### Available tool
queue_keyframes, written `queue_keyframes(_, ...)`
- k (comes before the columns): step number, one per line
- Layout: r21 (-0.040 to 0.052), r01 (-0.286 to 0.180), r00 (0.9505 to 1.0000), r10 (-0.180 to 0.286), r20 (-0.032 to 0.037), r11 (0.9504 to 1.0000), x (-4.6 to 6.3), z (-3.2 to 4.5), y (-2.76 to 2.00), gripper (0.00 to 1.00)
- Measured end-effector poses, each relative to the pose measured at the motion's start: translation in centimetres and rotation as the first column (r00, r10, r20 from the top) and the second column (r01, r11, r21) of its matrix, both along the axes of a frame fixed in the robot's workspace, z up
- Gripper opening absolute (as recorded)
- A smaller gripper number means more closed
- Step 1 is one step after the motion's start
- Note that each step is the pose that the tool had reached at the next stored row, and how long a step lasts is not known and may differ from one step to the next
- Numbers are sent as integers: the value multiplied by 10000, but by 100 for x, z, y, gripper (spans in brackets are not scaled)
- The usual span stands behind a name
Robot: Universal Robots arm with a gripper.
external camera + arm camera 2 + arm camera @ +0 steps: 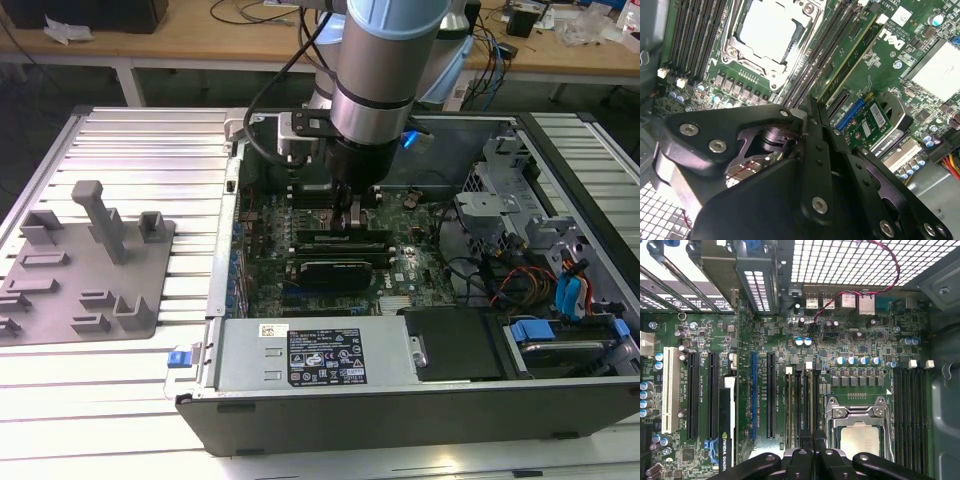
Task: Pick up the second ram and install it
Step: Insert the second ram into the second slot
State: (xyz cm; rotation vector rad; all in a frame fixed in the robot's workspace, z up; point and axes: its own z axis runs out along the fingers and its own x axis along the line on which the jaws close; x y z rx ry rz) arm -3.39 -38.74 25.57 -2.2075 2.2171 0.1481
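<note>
Claw is pressed together, nothing seen pinched, lowered onto memory slots beside processor socket.

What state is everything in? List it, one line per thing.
gripper: shut, tips down at the memory slots.
green ram stick: seated in its slot.
processor socket: closed over the chip.
black expansion card: seated in its slot.
computer case: open, side panel off.

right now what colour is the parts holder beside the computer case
Grey; the parts holder shows best in the exterior view.
</note>
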Motion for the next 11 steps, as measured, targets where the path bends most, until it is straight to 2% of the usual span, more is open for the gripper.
queue_keyframes(11,1,-6,10000,6,1,10000,1,-61,0,9)
